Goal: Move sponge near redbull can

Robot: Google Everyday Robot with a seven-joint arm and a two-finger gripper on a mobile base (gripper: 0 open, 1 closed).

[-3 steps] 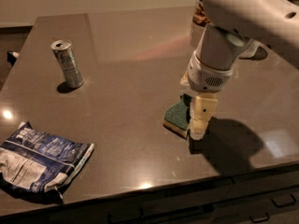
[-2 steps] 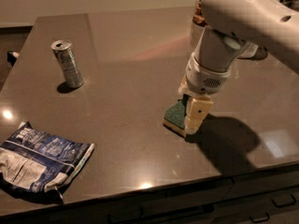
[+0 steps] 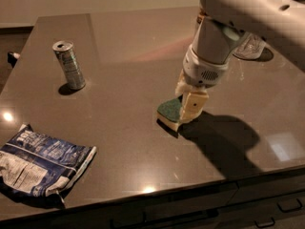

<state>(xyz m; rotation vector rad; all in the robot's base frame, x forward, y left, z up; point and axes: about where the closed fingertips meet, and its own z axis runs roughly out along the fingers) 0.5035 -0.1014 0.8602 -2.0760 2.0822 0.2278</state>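
Note:
The sponge [image 3: 167,110], dark green on top with a pale yellow base, is at the middle of the dark table, with a thin shadow under its left edge. My gripper [image 3: 185,105] comes down from the white arm on the right. Its cream fingers [image 3: 192,108] are closed on the sponge's right end and hide that part. The redbull can [image 3: 69,65], slim and silver, stands upright at the back left, well apart from the sponge and to its left.
A crumpled blue-and-white snack bag [image 3: 40,162] lies at the front left corner. A pale, clear object [image 3: 251,46] sits behind the arm at the back right. The table's front edge [image 3: 190,187] runs above dark drawers.
My gripper has moved left and slightly back with the sponge in it, closer to the can. The can and the bag have not moved.

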